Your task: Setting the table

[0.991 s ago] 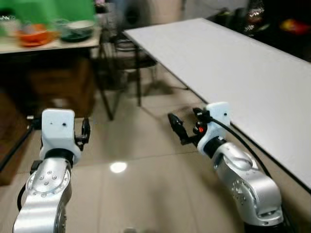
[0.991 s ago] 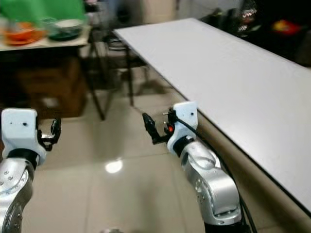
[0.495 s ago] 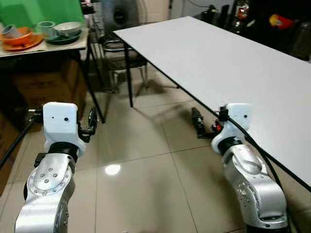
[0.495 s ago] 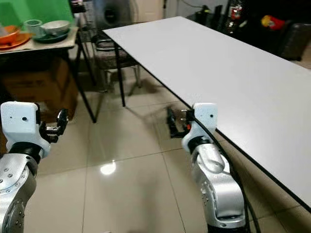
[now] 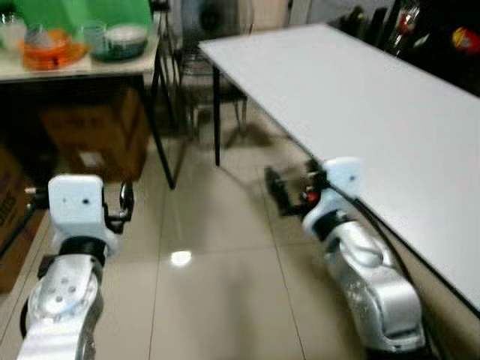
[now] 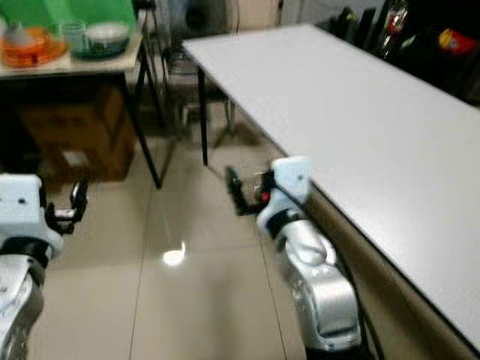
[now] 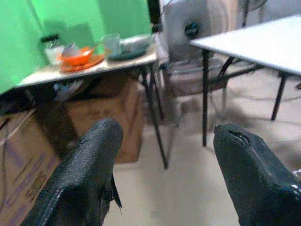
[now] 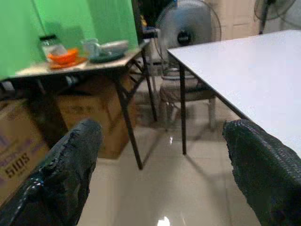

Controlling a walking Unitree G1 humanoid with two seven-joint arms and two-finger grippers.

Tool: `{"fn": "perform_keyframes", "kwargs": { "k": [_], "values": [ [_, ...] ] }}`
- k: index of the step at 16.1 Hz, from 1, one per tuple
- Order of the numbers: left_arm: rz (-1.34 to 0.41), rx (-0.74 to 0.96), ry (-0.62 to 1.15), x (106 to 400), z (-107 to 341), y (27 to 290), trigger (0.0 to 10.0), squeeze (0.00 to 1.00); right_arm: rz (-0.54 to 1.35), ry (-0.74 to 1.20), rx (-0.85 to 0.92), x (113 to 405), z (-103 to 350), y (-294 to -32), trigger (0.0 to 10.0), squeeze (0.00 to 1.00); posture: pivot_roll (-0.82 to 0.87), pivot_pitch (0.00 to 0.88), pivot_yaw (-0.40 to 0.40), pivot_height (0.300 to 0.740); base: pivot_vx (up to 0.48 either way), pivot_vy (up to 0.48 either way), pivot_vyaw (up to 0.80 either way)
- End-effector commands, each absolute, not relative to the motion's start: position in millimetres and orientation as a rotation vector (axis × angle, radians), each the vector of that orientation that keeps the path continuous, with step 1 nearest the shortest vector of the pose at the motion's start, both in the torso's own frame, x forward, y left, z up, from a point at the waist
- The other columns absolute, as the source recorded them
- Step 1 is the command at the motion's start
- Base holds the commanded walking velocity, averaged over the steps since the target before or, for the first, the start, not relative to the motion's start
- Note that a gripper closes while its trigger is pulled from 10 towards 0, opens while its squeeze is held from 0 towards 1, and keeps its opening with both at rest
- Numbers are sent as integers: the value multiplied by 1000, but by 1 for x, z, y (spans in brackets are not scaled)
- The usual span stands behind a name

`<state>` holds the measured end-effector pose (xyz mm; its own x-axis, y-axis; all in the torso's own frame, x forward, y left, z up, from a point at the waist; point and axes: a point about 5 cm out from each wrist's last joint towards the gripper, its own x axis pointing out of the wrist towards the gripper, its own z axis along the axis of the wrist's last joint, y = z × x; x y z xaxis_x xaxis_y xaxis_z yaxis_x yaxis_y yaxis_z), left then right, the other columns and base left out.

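While the robot faces the bare white table | step: fetching dishes, judged | dishes on side table, close together | left gripper and right gripper spread, holding nothing | next: approach side table, pick a dish

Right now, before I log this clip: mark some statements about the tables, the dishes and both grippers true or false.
1. The white table already holds plates. False: its top is bare.
2. The dishes sit on the side table in front of the green backdrop. True.
3. The left gripper is shut on a bowl. False: its fingers are spread and hold nothing.
4. The right gripper is open and holds nothing. True.
5. A cardboard box stands under the side table. True.
6. A fan stands on the white table. False: it stands beyond the table's far end.
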<state>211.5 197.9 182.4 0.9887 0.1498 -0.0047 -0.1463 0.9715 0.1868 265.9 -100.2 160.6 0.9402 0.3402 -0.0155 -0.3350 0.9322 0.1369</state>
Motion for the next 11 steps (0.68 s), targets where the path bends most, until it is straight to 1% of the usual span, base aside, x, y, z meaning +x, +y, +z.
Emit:
{"fn": "perform_keyframes", "kwargs": {
  "k": [1, 3, 4, 7, 8, 11],
  "values": [
    [123, 180, 1, 211, 184, 193, 10000, 0, 297, 39, 115, 268, 159, -112, 10000, 0, -61, 0, 4, 740, 356, 0, 0],
    [122, 189, 0, 210, 184, 193, 10000, 0, 303, 51, 134, 268, 158, -111, 10000, 0, -58, 0, 4, 740, 360, 0, 0],
    [123, 193, -2, 209, 184, 194, 10000, 0, 346, 55, 169, 268, 158, -108, 10000, 0, -56, 0, 3, 740, 360, 0, 0],
    [127, 198, -1, 209, 183, 194, 10000, 0, 404, 34, 124, 266, 161, -104, 10000, 0, -54, 0, -4, 740, 360, 0, 0],
    [129, 198, 0, 209, 183, 194, 10000, 0, 406, 35, 128, 266, 161, -104, 10000, 0, -53, 0, -6, 740, 360, 0, 519],
    [134, 193, 5, 209, 183, 194, 10000, 0, 412, 36, 137, 267, 162, -103, 10000, 0, -51, 0, -10, 740, 360, 0, 800]
  ]
}}
